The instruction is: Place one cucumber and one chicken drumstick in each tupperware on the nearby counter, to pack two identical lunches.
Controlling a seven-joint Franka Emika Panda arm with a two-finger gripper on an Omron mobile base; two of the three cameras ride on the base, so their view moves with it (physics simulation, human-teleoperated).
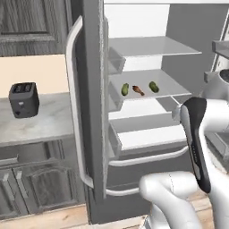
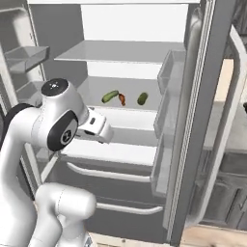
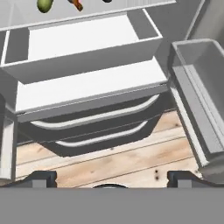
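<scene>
Two green cucumbers (image 1: 125, 89) (image 1: 154, 86) lie on a middle fridge shelf with a brown chicken drumstick (image 1: 138, 90) between them. From the right base view the same row reads cucumber (image 2: 110, 96), drumstick (image 2: 122, 99), cucumber (image 2: 142, 99). In the hand view one cucumber (image 3: 45, 4) and the drumstick (image 3: 77, 4) sit at the top edge. My gripper (image 3: 111, 179) is open and holds nothing; it is in front of the fridge, below that shelf, aimed down at the drawers. The counter (image 1: 44, 123) runs left of the fridge. The tupperware is out of view.
A black toaster (image 1: 23, 99) stands on the counter. The open fridge door (image 1: 89, 112) with its long handle stands between the counter and the shelves. White drawers (image 3: 87, 39) lie below the food shelf. A door bin (image 3: 201, 87) juts in on the right. The floor (image 3: 122, 162) is wooden.
</scene>
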